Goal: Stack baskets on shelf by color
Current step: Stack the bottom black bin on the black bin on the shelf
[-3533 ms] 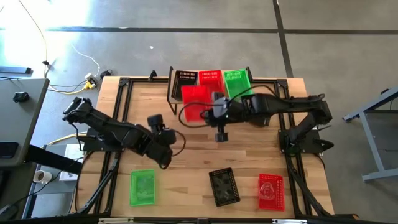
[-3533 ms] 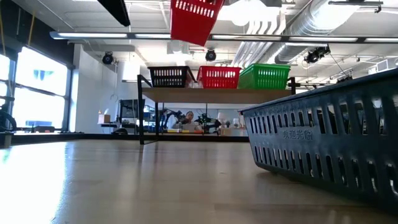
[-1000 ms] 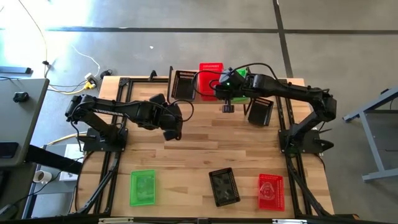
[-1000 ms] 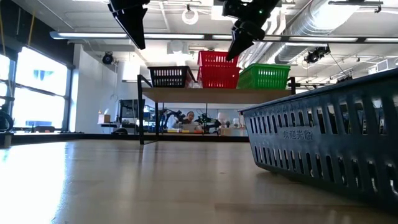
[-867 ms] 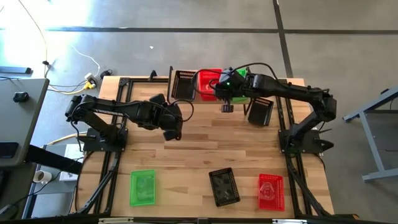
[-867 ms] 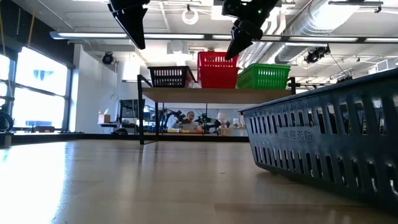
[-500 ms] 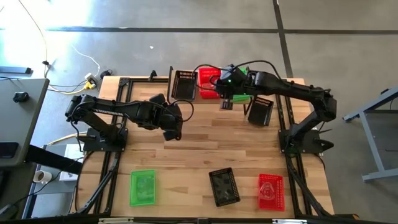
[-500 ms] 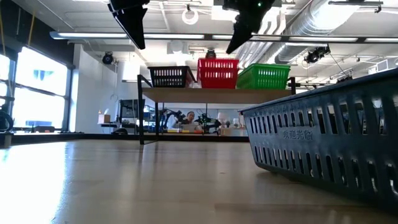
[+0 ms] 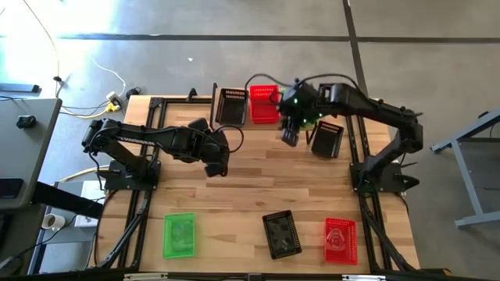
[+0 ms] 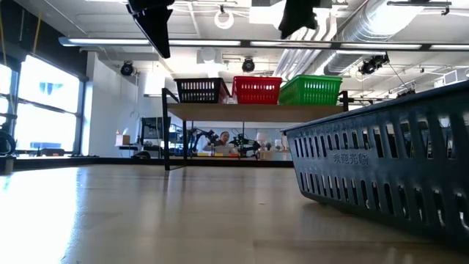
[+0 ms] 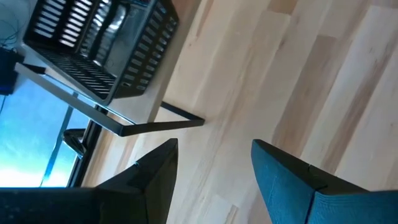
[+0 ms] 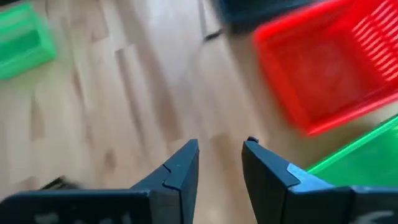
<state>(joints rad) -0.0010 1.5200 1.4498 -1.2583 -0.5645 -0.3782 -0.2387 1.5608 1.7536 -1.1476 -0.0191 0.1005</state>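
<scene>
**Shelf row and both arms, overhead view**

Left of centre I see my left gripper (image 9: 216, 165) above bare table, fingers apart and empty. Lower left lies a green basket (image 9: 179, 235). At top centre the shelf (image 10: 242, 111) carries a black basket (image 9: 233, 105), a red basket (image 9: 264, 104) and a green shelf basket (image 10: 311, 90). My right gripper (image 9: 289, 137) hangs just below the shelf, fingers parted, holding nothing. A second black basket (image 9: 281, 233) and a second red basket (image 9: 340, 239) lie at the lower right.

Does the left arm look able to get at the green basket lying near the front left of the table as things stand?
Probably yes. The left gripper hangs open and empty over mid-table, and only bare wood lies between it and the green basket, which sits alone with its open side up.
</scene>
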